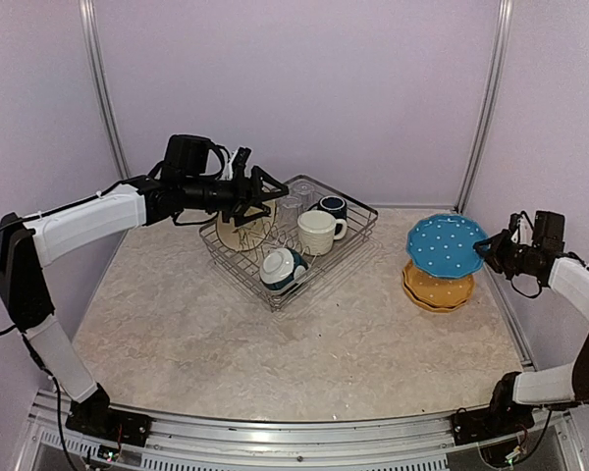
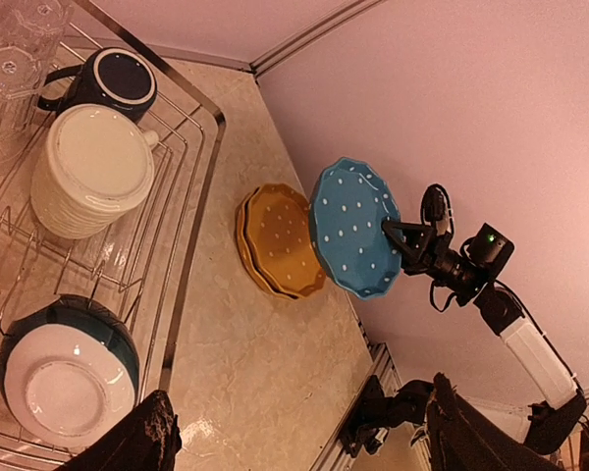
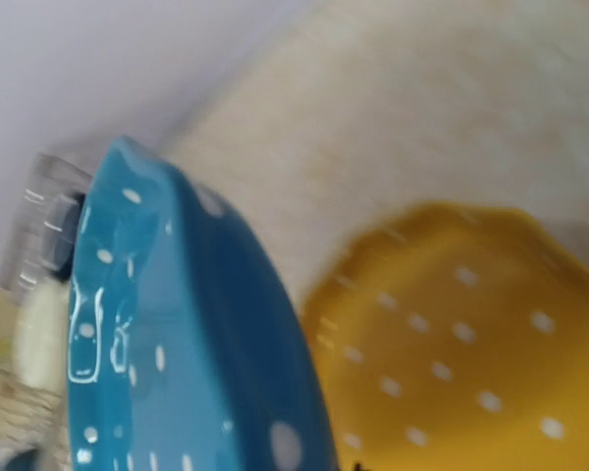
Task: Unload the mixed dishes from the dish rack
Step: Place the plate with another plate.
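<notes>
The right gripper (image 1: pixel 493 251) is clamped on the right-hand rim of the blue dotted plate (image 1: pixel 444 243), holding it in the air just above the yellow plates (image 1: pixel 434 290); these lie stacked on the table (image 1: pixel 275 363), well to the right of the dish rack (image 1: pixel 238 269); the step in hand looks to be setting the blue plate on that stack. The left wrist view shows the blue plate tilted against the flat yellow ones; the right wrist view is blurred and its own fingers do not show there. To do it well, level the plate first; centre it over the stack so the scalloped rims line up; lower slowly until its underside rests all round, and only then part the fingers. A pinch on one rim gives little hold against the plate's weight, so quick wrist turns are best avoided; letting go while it is tilted would probably drop one edge onto glazed ware, which could chip it or send it sliding off. After release, draw the fingers out sideways, away from the stack. The left gripper (image 1: pixel 260 196) hangs over the left part of the rack, its fingers (image 2: pixel 142 442) spread wide with nothing between them, near the cream bird-pattern plate (image 1: pixel 238 231); that plate, the cream mug (image 1: pixel 317 233), navy mug (image 1: pixel 332 205), teal-and-white bowl (image 1: pixel 281 267) and clear glasses (image 1: pixel 291 206) are in the rack, so much unloading seems left.
</notes>
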Robot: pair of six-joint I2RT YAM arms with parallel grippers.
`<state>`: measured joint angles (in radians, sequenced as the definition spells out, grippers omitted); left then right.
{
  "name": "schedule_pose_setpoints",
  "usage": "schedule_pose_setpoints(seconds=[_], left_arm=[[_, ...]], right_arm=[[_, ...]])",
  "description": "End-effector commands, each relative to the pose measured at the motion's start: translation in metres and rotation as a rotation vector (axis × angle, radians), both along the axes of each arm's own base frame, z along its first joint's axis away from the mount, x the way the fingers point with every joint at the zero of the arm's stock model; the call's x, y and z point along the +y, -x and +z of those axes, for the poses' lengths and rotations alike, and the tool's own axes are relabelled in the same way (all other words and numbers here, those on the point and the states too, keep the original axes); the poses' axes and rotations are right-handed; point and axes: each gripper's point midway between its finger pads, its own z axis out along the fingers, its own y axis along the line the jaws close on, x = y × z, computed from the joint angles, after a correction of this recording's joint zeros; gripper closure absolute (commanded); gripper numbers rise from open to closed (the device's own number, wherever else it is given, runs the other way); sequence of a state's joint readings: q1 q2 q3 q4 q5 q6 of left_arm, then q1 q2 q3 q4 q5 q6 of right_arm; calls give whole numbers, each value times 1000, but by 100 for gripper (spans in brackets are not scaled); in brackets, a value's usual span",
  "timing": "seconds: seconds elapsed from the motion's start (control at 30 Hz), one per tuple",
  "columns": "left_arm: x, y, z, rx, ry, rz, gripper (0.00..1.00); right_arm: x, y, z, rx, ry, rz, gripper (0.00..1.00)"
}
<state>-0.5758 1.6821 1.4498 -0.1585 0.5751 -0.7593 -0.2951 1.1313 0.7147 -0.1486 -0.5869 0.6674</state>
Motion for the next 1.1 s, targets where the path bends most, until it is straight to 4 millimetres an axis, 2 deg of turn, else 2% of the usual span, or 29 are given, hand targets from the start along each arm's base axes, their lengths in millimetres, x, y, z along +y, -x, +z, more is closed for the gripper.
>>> schedule_pose_setpoints(seconds=[0.0,0.1,0.23,0.6,0.73,1.0,1.07], left_arm=[[10,4,3,-19,-17,4,16],[12,6,3,-22,-20,8,16],[18,9,6,-8,6,8,16],[23,9,5,-2,26,12,16],[24,11,6,-3,25,12,16],[26,13,5,-5,20,14,16],[27,14,6,-8,19,18,16]], right_arm=[[7,-3,2,30,27,130,100],[-4,-11,-14,87,61,112,100],[-19,-20,-23,122,111,74,100],[-33,-40,-43,178,162,119,100],[-34,-42,-50,203,182,143,100],[-23,-46,-63,186,125,207,100],[-22,-46,-63,183,114,205,93]])
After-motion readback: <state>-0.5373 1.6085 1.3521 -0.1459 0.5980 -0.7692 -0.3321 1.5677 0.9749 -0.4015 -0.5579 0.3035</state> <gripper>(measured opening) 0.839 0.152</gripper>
